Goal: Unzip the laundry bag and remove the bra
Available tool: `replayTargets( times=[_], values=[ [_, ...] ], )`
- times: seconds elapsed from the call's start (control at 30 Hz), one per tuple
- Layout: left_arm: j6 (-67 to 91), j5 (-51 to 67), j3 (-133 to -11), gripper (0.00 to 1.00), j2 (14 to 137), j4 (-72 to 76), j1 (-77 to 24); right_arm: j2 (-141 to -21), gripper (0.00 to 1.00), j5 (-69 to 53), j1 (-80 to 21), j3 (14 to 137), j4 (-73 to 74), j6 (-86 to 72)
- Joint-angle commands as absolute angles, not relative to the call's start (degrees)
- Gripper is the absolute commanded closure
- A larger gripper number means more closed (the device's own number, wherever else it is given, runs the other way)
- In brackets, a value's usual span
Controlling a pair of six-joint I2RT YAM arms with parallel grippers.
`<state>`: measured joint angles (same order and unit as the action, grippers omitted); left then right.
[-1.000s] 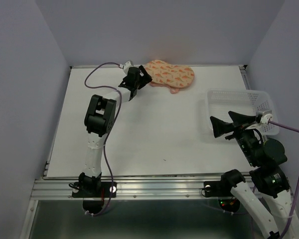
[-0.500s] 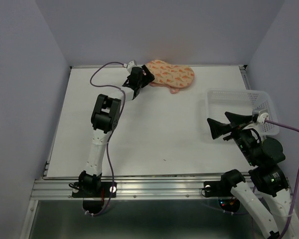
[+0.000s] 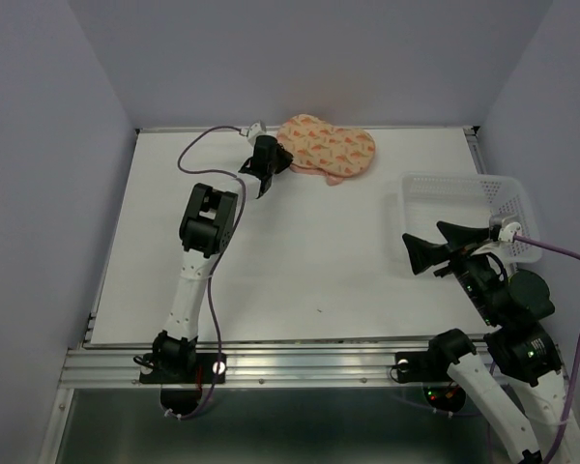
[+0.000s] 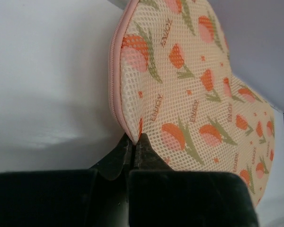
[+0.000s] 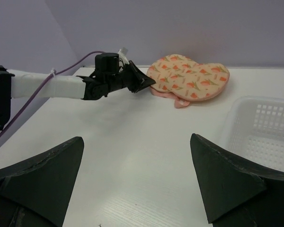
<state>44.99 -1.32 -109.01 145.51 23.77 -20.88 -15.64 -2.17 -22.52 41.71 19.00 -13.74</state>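
The top external camera sits high over the near edge of the white table [image 3: 319, 261], looking steeply down across its whole surface. The left wrist camera rides right behind the left gripper [image 4: 134, 142], so near that the laundry bag [image 4: 194, 94] fills much of its frame. The right wrist camera looks low across the table from the near right, between the fingers [image 5: 227, 184] of the right gripper [image 5: 136, 142]. All three share the laundry bag; the top and right wrist views also share the mesh basket [image 5: 267, 127].
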Motion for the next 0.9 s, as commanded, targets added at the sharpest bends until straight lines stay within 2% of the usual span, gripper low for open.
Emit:
replayTargets(
  times=[0.0, 0.23, 0.37, 0.73, 0.8, 0.83, 0.87],
  values=[
    [42.55, -1.85, -102.67, 1.0, 136.96, 26.71, -20.39, -15.12, 0.0, -3.6, -22.76, 43.24, 18.63, -13.71],
    [40.69, -1.23, -81.33, 1.0, 121.31, 28.48, -20.3, -14.59, 0.0, -4.48, -22.76, 42.63, 18.63, -14.68],
    [42.62, -0.35, -61.16, 1.0, 109.98, 30.66, -20.48, -17.57, 0.0, -2.99, -22.76, 42.54, 19.33, -16.35],
    [43.5, 2.11, -22.18, 0.99, 77.81, 30.16, -21.88, -29.0, 0.0, -15.97, -22.76, 41.22, 17.67, -19.16],
    [44.12, 1.41, -19.36, 0.86, 72.1, 28.05, -22.23, -30.58, 0.0, -17.75, -22.76, 40.61, 16.53, -19.68],
    [44.82, 0.88, -18.29, 0.76, 66.24, 25.17, -22.5, -32.15, 0.0, -18.36, -22.76, 40.34, 15.48, -20.47],
    [45.0, 0.62, -17.5, 0.4, 63.14, 23.83, -22.59, -33.04, 0.0, -19.76, -22.76, 39.73, 15.03, -20.74]
  ],
)
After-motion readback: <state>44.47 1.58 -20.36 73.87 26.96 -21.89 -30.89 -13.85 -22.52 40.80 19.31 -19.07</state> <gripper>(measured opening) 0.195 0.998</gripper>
